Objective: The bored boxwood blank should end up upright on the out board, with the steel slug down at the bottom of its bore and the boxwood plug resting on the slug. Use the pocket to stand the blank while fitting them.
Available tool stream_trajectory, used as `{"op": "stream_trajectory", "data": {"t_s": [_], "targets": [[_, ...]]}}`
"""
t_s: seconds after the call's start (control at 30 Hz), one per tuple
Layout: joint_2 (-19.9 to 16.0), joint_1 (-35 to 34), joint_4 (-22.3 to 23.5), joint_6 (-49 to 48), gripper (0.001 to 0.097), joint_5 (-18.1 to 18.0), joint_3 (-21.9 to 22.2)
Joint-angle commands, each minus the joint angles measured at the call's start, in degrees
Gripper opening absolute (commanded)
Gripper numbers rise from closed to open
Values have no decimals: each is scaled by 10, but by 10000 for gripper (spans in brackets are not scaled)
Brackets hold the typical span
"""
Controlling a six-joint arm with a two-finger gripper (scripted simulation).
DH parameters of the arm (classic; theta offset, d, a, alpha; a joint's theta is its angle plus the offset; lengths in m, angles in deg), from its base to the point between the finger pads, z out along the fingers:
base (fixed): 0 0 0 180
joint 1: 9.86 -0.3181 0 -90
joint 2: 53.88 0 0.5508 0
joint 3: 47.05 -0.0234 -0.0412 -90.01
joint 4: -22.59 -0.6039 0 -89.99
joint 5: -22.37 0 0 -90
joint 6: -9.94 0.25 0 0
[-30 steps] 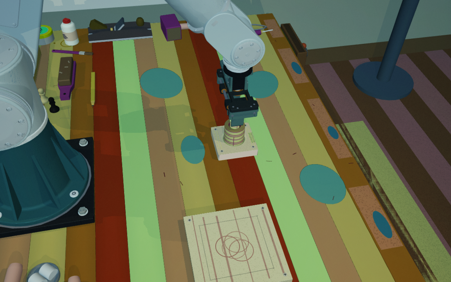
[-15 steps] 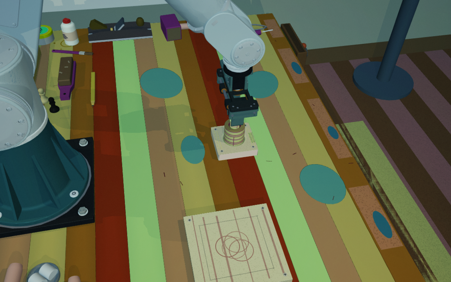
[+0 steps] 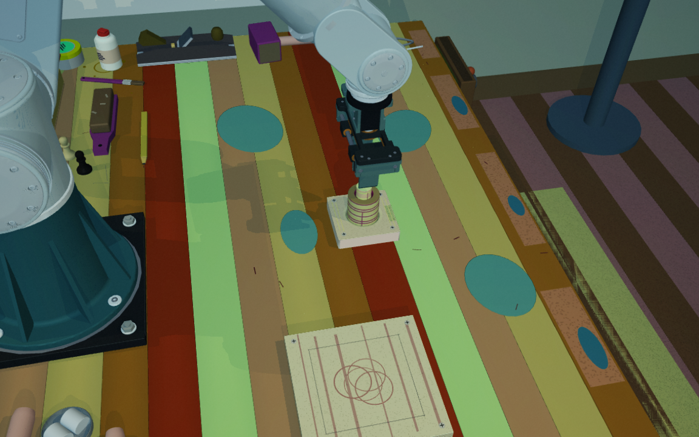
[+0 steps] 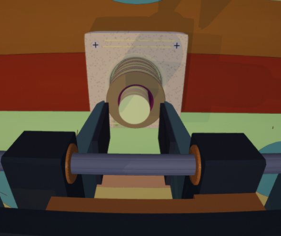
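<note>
The bored boxwood blank [image 3: 363, 209] [image 4: 135, 99] stands upright in the pocket block [image 3: 363, 222] [image 4: 136, 68] at mid-table. A pale boxwood plug [image 3: 362, 191] [image 4: 134, 109] sits in its bore, its top standing above the blank's rim. The steel slug is hidden from me. My gripper [image 3: 368, 181] [image 4: 134, 122] hangs open directly above the blank and holds nothing. The out board [image 3: 366, 378], a pale square with ring marks, lies near the table's front edge.
A small bowl [image 3: 67, 423] holding white cylinders sits at the front left corner. The robot base [image 3: 42, 261] fills the left side. Tools, a glue bottle [image 3: 106, 49] and a purple box [image 3: 264, 42] line the back edge. Chess pawns [image 3: 82, 162] stand at left.
</note>
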Motion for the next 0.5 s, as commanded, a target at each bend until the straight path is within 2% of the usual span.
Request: {"op": "stream_trajectory", "data": {"t_s": [0.0,0.47], "targets": [[2,0,0,0,443,2,0],[18,0,0,0,443,20,3]]}}
